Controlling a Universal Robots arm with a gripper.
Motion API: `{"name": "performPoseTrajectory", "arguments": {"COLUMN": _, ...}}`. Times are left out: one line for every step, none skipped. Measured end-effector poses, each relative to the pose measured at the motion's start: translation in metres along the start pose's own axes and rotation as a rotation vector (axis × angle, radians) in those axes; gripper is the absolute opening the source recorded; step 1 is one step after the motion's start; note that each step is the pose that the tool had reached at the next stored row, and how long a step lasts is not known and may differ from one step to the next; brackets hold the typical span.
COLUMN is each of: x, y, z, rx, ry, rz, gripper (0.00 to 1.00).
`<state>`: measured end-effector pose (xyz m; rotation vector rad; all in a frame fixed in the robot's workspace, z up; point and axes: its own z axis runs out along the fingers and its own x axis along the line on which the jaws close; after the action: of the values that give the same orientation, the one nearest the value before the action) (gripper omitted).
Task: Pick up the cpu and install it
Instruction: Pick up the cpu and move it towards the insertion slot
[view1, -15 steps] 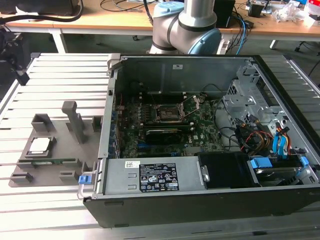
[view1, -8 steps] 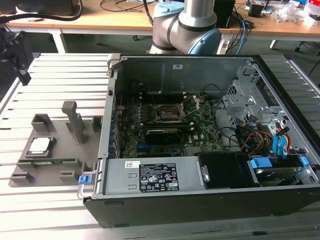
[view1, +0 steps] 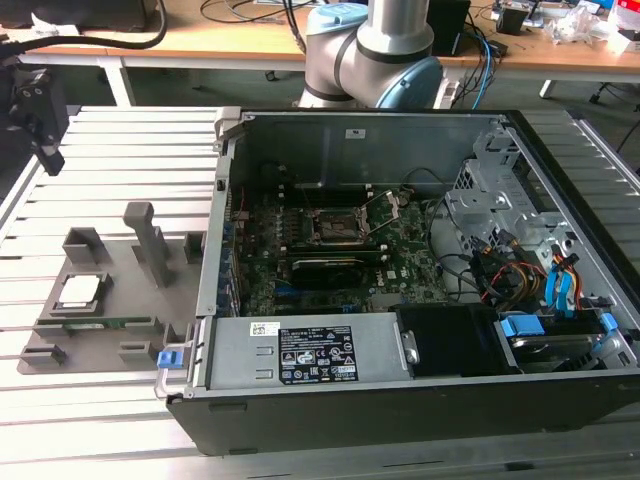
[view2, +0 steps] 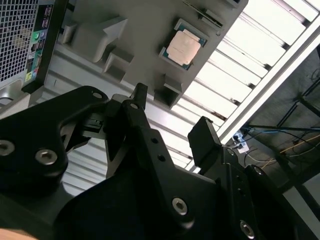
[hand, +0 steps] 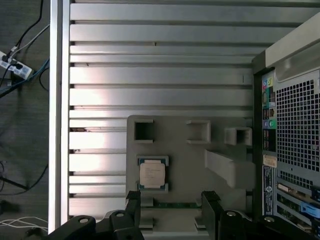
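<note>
The gripper (hand: 171, 205) is cut off by the frame edge in the first wrist view, so that little beyond its two black fingers (hand: 132, 202) is seen. In the second wrist view, much of the slatted table is covered by the gripper's (view2: 172, 112) body. The fingers are spread wide and nothing is held between them. They stand high over the tray. A green stick (hand: 175, 204) on the tray is partly hidden by them.

The cpu (hand: 152, 174) is a flat square with a pale silvery top and a thin darker rim. It is seated flat in a square recess on the tray's side away from the case (hand: 295, 125), and is not touched by the gripper.

In the exterior view the cpu (view1: 80, 292) is seen on the tray (view1: 110, 265) beside the open case (view1: 400, 420), whose board (view1: 400, 270) and black socket (view1: 340, 228) are laid bare. In the first wrist view the case's perforated rear wall is seen instead.
</note>
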<state>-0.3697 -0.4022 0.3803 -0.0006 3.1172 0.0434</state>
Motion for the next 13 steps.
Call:
{"name": "performPoseTrajectory", "arguments": {"x": 0.0, "y": 0.0, "z": 0.001, "rx": 0.0, "ry": 0.0, "rz": 0.0, "gripper": 0.6}}
{"name": "performPoseTrajectory", "arguments": {"x": 0.0, "y": -0.0001, "z": 0.0018, "rx": 0.0001, "ry": 0.0001, "rz": 0.0, "gripper": 0.6}}
{"name": "performPoseTrajectory", "arguments": {"x": 0.0, "y": -0.0001, "z": 0.0025, "rx": 0.0, "ry": 0.0, "rz": 0.0, "gripper": 0.6}}
{"name": "performPoseTrajectory", "arguments": {"x": 0.0001, "y": -0.0001, "z": 0.003, "rx": 0.0, "ry": 0.0, "rz": 0.0, "gripper": 0.6}}
{"name": "performPoseTrajectory", "arguments": {"x": 0.0001, "y": -0.0001, "z": 0.004, "rx": -0.0001, "ry": -0.0001, "rz": 0.0, "gripper": 0.6}}
{"name": "performPoseTrajectory", "arguments": {"x": 0.0001, "y": -0.0001, "z": 0.005, "rx": 0.0, "ry": 0.0, "rz": 0.0, "gripper": 0.6}}
{"name": "performPoseTrajectory", "arguments": {"x": 0.0001, "y": -0.0002, "z": 0.0055, "rx": 0.0, "ry": 0.0, "rz": 0.0, "gripper": 0.6}}
{"name": "performPoseTrajectory", "arguments": {"x": 0.0001, "y": -0.0002, "z": 0.0065, "rx": 0.0, "ry": 0.0001, "rz": 0.0, "gripper": 0.6}}
{"name": "performPoseTrajectory", "arguments": {"x": 0.0002, "y": -0.0002, "z": 0.0073, "rx": 0.0, "ry": 0.0, "rz": 0.0, "gripper": 0.6}}
{"name": "performPoseTrajectory", "arguments": {"x": 0.0002, "y": -0.0002, "z": 0.0079, "rx": 0.0, "ry": 0.0, "rz": 0.0, "gripper": 0.6}}
{"name": "performPoseTrajectory", "arguments": {"x": 0.0002, "y": -0.0002, "z": 0.0084, "rx": 0.0, "ry": 0.0, "rz": 0.0, "gripper": 0.6}}
{"name": "performPoseTrajectory", "arguments": {"x": 0.0002, "y": -0.0003, "z": 0.0096, "rx": 0.0, "ry": -0.0001, "rz": 0.0, "gripper": 0.6}}
{"name": "performPoseTrajectory", "arguments": {"x": 0.0002, "y": -0.0003, "z": 0.0103, "rx": 0.0, "ry": -0.0001, "rz": 0.0, "gripper": 0.6}}
